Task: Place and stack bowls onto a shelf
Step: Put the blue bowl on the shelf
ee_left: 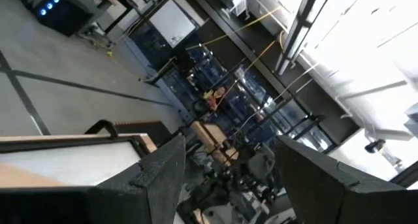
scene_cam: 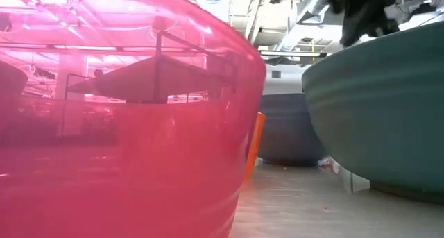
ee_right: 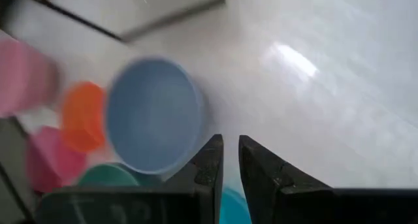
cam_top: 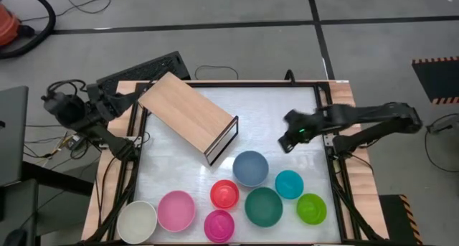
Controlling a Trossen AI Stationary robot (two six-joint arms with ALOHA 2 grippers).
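Observation:
Eight bowls sit upright on their bases along the table's near edge in the high view: white [cam_top: 137, 221], light pink [cam_top: 176, 210], red [cam_top: 224, 194], magenta [cam_top: 219, 225], blue-grey [cam_top: 250, 168], dark green [cam_top: 263, 206], teal [cam_top: 289, 183], lime green [cam_top: 311, 208]. The light-wood shelf [cam_top: 190, 115] sits slantwise at the far left, its black frame end [cam_top: 222, 140] toward the bowls. My right gripper [cam_top: 290, 138] hovers above bare table, right of and beyond the blue-grey bowl [ee_right: 153, 116], fingers [ee_right: 212, 162] shut and holding nothing. My left gripper [ee_left: 228, 178] is open, raised outside the table's left edge.
A black keyboard-like slab [cam_top: 143, 70] lies beyond the table's far left corner, near the left arm [cam_top: 79, 110]. A raised black border [cam_top: 337, 88] frames the white tabletop. Bare tabletop [cam_top: 272, 110] lies between the shelf and the right arm. In the low view the magenta bowl [scene_cam: 118, 127] fills the foreground.

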